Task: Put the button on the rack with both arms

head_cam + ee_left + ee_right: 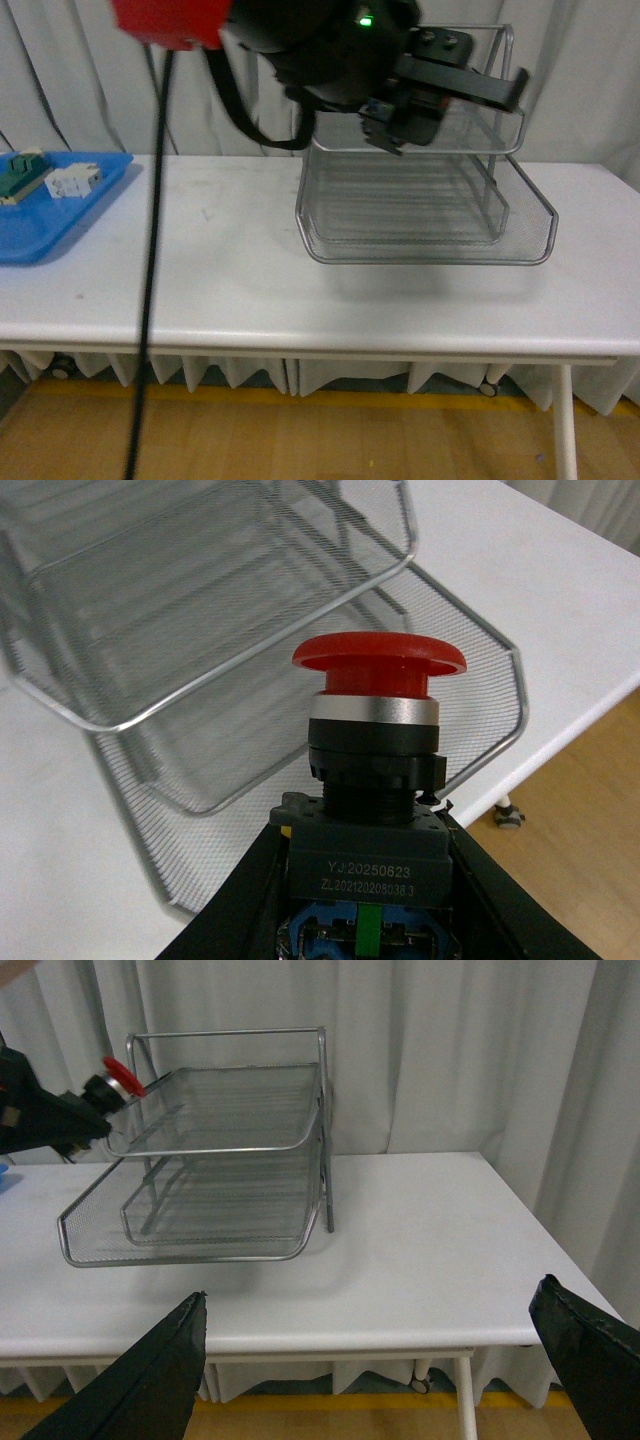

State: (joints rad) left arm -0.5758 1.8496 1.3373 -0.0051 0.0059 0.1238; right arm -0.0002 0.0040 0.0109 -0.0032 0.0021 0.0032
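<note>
Closest in, the left tool (365, 900) is clamped on the blocky black plastic body of the push-button with the round red mushroom cap (378, 665). Its dark fingers (245, 890) press in from either side below a printed label. The cap is smooth and glossy, seated on a bright metal collar above a ribbed black neck.

Just past it stands the silver wire-mesh two-tier rack with a tubular frame (180, 600). The button is held in the air near the front rim of the top tray, cap aimed inward and not resting on any tier. Whether it touches the rim I cannot tell.

By my reading, pickup and carry are done; setting the button down on the mesh and letting go remain.

The right tool (372, 1295) is spread wide and empty, well apart from the rack, over the matte white surface (230, 270).

Off to the left lies a flat blue plastic tray (40, 235). Farthest back hang pale pleated curtains (450, 1050).
</note>
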